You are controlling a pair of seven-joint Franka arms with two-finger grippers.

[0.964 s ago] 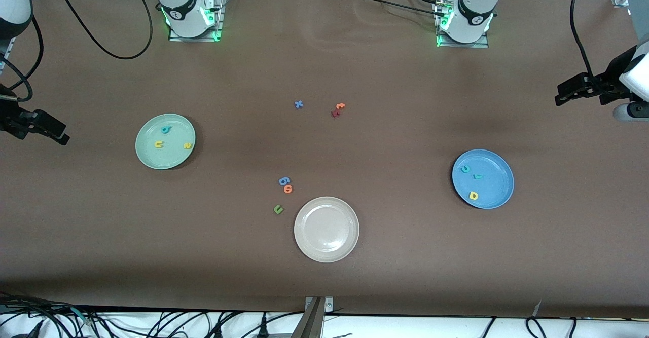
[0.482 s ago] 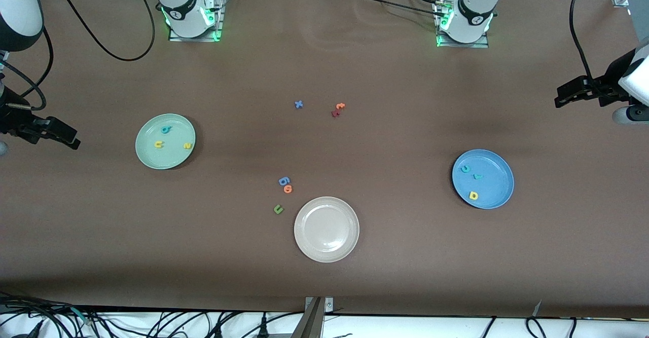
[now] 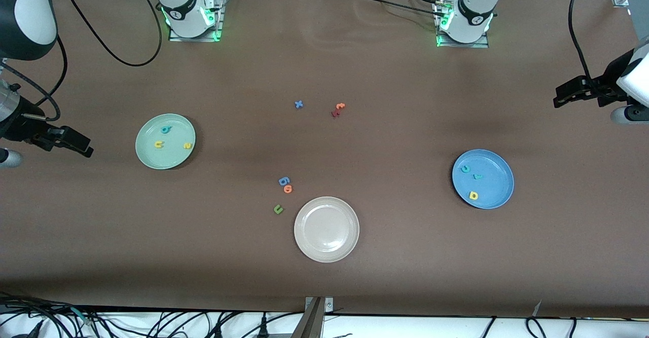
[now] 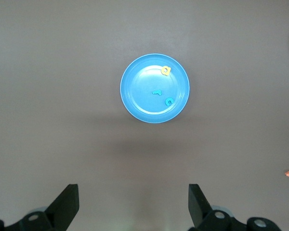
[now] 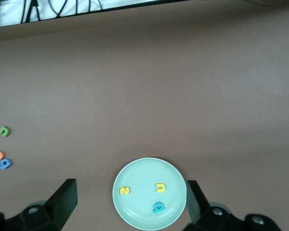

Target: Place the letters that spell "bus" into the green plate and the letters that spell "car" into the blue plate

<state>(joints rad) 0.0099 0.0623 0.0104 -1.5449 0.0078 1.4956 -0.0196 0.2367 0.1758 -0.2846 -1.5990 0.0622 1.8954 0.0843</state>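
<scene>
**Now: three letters in each coloured plate**

Three plates sit on the worktop [image 3: 385,84]. The green plate [image 3: 147,158] holds three letters: b [image 3: 166,129], u [image 3: 159,144], s [image 3: 187,146]. The blue plate [image 3: 499,188] holds c [image 3: 465,169], r [image 3: 477,176], a [image 3: 473,195]. Six stray letters lie apart, three of them near the white plate [image 3: 326,229].

The right end effector [image 5: 130,199] hangs high over the green plate, fingers wide, empty. The left end effector [image 4: 133,202] hangs high beside the blue plate, spread wide, empty.

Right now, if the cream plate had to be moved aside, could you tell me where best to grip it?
Take the cream plate by its raised rim, coming down from above at the edge away from the green "u". It lies flat and is probably too wide to span, so the rim looks like the only pinchable part.
</scene>
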